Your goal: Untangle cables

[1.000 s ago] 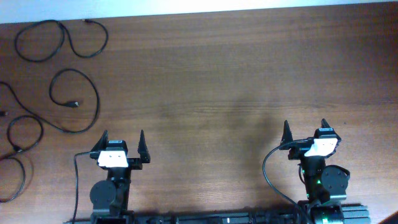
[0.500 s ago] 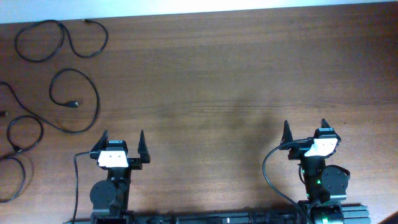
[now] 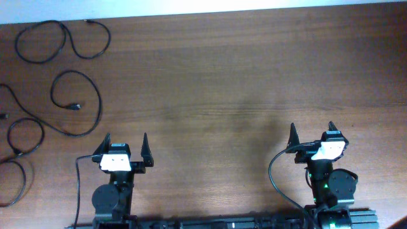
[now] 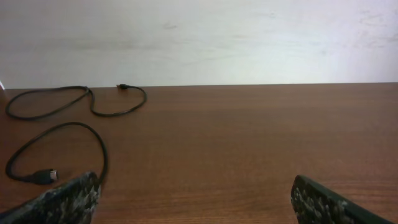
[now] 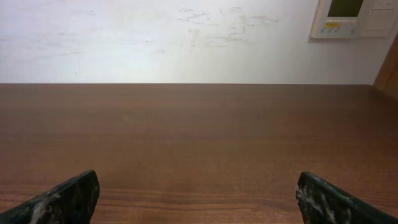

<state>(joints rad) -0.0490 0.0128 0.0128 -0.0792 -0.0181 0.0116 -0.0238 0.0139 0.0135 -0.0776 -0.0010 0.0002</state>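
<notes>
Several thin black cables lie apart in loose loops at the table's left side. One cable [image 3: 63,41] curls at the far left corner and shows in the left wrist view [image 4: 93,107]. A second cable [image 3: 89,95] loops below it, its plug end near my left fingers in the left wrist view [image 4: 62,140]. More loops [image 3: 25,137] lie at the left edge. My left gripper [image 3: 125,143] is open and empty near the front edge, right of the cables. My right gripper [image 3: 311,132] is open and empty at the front right, far from them.
The wooden table [image 3: 241,76] runs to a white wall at the back. A white wall panel [image 5: 351,18] shows at the right wrist view's upper right. A thin black arm wire loops by the right gripper's wrist.
</notes>
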